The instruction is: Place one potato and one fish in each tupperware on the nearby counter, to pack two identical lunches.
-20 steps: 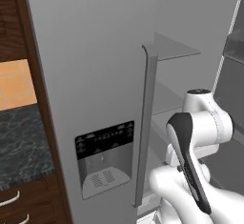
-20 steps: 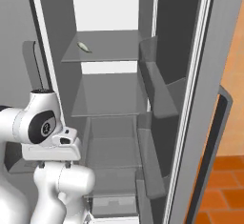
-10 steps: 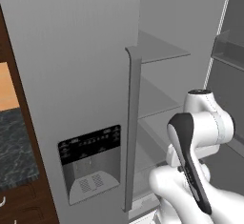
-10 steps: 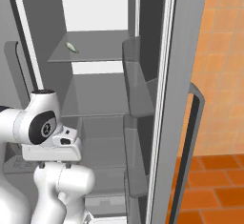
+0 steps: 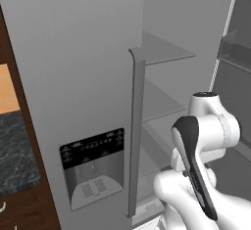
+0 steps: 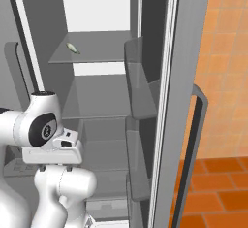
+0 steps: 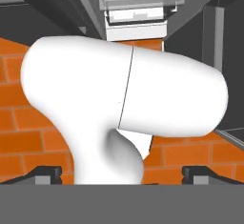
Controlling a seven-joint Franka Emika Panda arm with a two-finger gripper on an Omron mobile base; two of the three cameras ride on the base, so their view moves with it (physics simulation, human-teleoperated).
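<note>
Right now my pincer (image 7: 122, 174) stands wide apart and empty. I should square up to the open fridge (image 6: 104, 120) and reach for the fish (image 6: 72, 48) on its upper shelf (image 6: 97, 55).

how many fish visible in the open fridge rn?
1. One fish lies on the upper glass shelf of the fridge, left of centre in the right base view. A second may be hidden behind the door bins or the arm.

Grey fridge (image 5: 73, 53), grey-silver fish (image 6: 72, 48), dark marbled counter (image 5: 17, 150), orange brick-patterned floor (image 6: 218, 193)
</note>
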